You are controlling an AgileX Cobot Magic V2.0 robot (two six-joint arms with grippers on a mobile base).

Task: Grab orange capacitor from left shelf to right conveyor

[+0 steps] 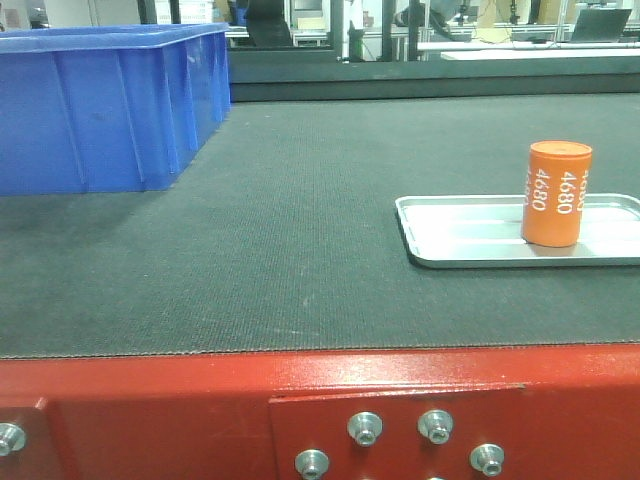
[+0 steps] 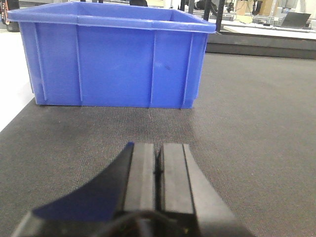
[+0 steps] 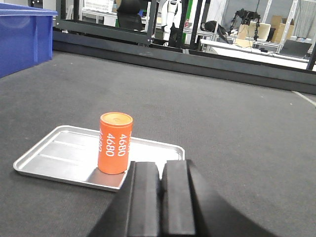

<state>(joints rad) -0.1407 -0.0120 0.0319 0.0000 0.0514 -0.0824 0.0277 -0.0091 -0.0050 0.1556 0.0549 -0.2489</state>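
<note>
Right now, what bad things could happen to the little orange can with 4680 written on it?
1. The orange capacitor cylinder stands upright in the shallow silver metal tray; a nudge might tip it over.
2. The right gripper, fingers closed, sits close behind it, so moving forward could bump it.
3. If the dark grey conveyor belt started moving, the tray might slide.
</note>
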